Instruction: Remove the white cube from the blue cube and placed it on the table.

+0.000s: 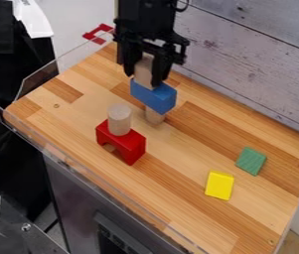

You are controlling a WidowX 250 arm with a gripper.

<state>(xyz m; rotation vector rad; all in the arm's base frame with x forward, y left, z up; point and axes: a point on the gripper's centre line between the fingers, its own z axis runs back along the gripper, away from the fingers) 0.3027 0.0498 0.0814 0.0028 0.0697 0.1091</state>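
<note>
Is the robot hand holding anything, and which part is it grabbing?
The hand has the pale block by two opposite sides, above the blue block.

Pale cylinder (119, 119) on red arch (133, 147), yellow block (219, 185), green block (251, 160)

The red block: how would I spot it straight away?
Look at the wooden tabletop, left of its middle in the picture. The red block sits there; its colour and the round pale cylinder standing on it set it apart from the blue block, nearer the plank wall.
</note>
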